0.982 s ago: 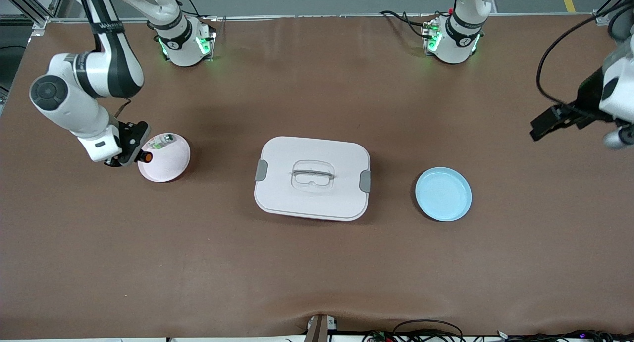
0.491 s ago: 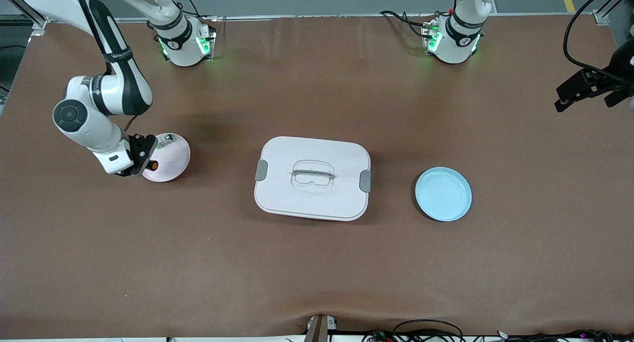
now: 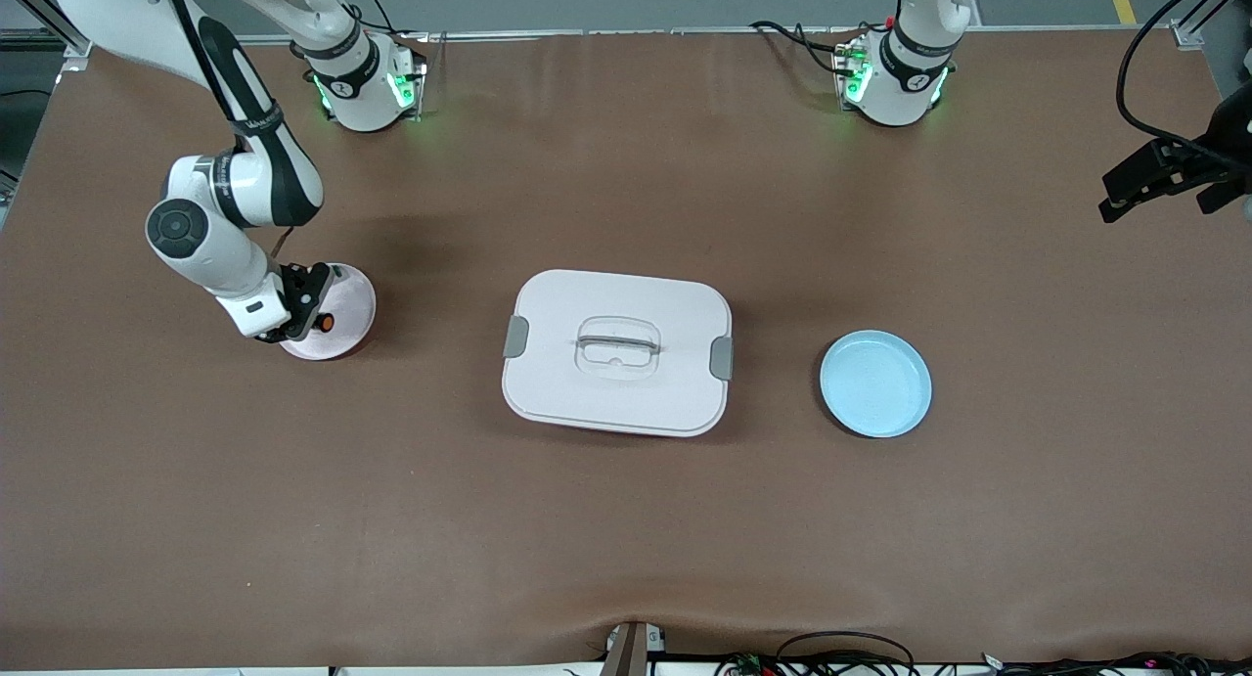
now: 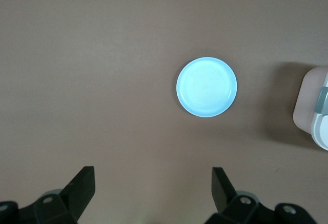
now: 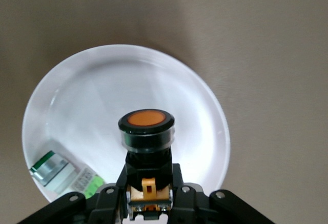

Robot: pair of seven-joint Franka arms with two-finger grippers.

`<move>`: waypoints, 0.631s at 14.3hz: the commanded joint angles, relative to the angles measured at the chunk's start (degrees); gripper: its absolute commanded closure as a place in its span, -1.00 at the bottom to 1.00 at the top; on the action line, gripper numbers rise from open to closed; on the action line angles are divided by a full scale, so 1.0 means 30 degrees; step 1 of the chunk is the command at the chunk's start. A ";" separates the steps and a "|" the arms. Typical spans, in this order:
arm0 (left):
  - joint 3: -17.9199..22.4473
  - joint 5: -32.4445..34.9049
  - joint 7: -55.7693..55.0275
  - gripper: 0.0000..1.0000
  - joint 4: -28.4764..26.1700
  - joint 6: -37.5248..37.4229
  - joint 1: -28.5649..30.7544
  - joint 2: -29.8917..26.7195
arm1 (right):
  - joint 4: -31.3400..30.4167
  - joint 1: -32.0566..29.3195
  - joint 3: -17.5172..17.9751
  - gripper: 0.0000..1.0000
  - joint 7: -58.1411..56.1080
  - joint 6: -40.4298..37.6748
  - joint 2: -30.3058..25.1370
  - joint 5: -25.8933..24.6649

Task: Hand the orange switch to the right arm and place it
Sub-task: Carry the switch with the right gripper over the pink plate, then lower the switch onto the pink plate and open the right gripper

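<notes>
Where R wrist sees: green part (image 5: 60,174).

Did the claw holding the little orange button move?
Yes. The right gripper, shut on the orange switch, has moved in over the pink plate, toward the lidded white box. A second ago it was at the plate's outer edge.

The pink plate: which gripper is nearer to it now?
Right. The right gripper is over the pink plate, shut on the orange switch. The left gripper waits open at the left arm's end of the table.
</notes>
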 commanded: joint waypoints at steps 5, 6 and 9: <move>-0.0037 -0.0306 -0.0339 -1.00 -0.2062 -0.0026 -0.0882 -0.1675 | -0.0676 -0.0188 0.0154 0.93 -0.0055 0.0847 0.0482 -0.0428; -0.0037 -0.0306 -0.0427 -1.00 -0.2238 0.0091 -0.0913 -0.1705 | -0.0647 -0.0188 0.0154 0.92 -0.0055 0.1080 0.0686 -0.0428; -0.0037 -0.0306 -0.0805 -1.00 -0.2997 0.0353 -0.1059 -0.2229 | -0.0589 -0.0188 0.0154 0.92 0.0062 0.1346 0.0981 -0.0428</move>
